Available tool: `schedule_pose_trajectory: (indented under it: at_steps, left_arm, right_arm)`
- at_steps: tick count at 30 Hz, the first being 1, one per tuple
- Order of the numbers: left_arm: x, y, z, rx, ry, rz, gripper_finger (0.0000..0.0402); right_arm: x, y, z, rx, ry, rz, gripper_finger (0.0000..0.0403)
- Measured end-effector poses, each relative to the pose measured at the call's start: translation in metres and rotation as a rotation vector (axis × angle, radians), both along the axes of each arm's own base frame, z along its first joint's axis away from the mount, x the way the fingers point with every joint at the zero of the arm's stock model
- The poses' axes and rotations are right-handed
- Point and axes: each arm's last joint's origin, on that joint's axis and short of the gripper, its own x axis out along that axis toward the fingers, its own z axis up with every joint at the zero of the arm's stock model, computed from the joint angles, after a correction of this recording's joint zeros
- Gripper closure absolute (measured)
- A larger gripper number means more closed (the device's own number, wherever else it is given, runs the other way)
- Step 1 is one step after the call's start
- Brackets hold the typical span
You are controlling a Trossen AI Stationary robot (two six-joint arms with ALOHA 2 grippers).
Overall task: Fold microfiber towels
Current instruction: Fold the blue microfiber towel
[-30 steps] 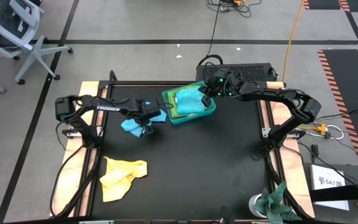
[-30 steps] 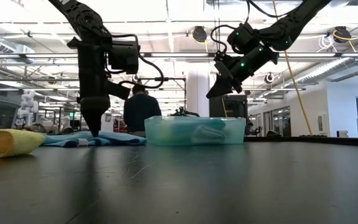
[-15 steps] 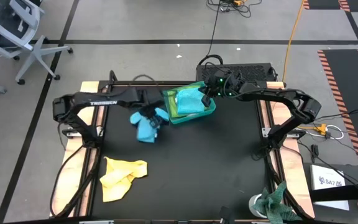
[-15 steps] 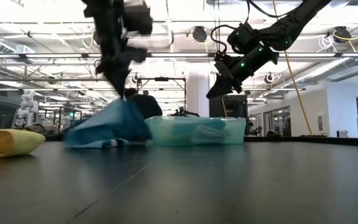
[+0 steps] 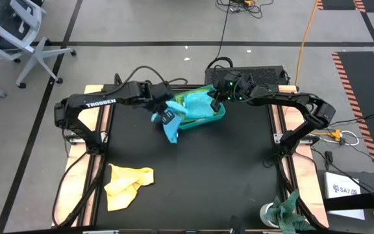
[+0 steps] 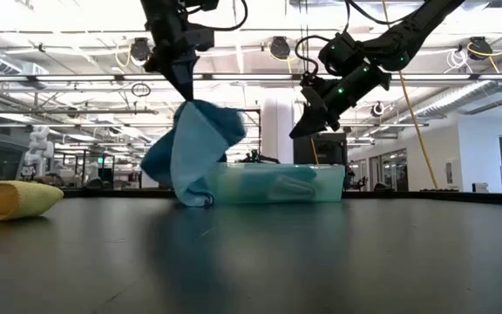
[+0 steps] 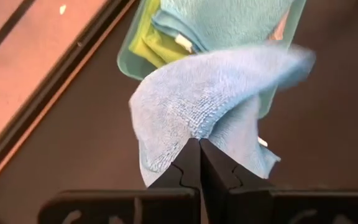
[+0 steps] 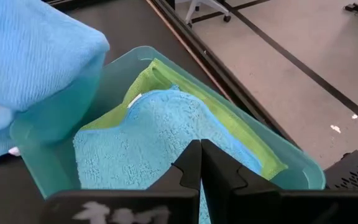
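Observation:
My left gripper [image 6: 181, 87] is shut on a light blue microfiber towel [image 6: 194, 153], which hangs just left of the teal tray [image 5: 221, 116]. In the tray lie a turquoise towel [image 8: 148, 149] and a lime green one [image 8: 185, 93]. My right gripper [image 8: 199, 149] is shut and hovers over the tray's towels, touching nothing. A yellow towel [image 5: 127, 185] lies crumpled on the table at the near left. My left gripper pinches a bunched fold at the top of the light blue towel [image 7: 197, 127] between its two fingers. The fingers come from above, slanting down. The towel hangs slack below them, and its lower end [image 6: 194, 201] reaches down to the table top beside the tray.
A mottled green-and-white rag [image 5: 287, 211] lies at the table's near right corner. The black table top [image 5: 226, 175] is bare between the tray and the near edge. A person stands in the room beyond the table, mostly hidden behind the hanging towel.
My left gripper has risen and gone toward the tray, turning as it went. The light blue towel, which lay flat on the table, now hangs from the gripper in a loose bunch, only its lower end still down at the table.

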Motion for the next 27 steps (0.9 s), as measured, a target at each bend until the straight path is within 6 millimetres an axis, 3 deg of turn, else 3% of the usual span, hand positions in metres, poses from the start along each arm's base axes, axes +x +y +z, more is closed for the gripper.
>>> schedule_pose_trajectory:
  at_steps: [7, 17, 23, 27]
  left_arm:
    - [0.003, -0.017, -0.009, -0.032, 0.005, 0.034, 0.0401]
    - [0.006, -0.036, -0.011, 0.031, -0.017, 0.144, 0.0401]
    - [0.01, -0.046, 0.016, 0.102, -0.115, 0.162, 0.0401]
    - [0.013, -0.049, 0.054, 0.23, -0.216, 0.158, 0.0401]
  right_arm:
    - [0.004, 0.008, 0.0, 0.065, -0.037, 0.128, 0.0403]
    - [0.022, 0.038, -0.001, 0.084, -0.032, 0.251, 0.0403]
    - [0.025, 0.049, 0.002, 0.084, -0.032, 0.285, 0.0403]
    - [0.021, 0.059, 0.017, 0.06, -0.065, 0.309, 0.0403]
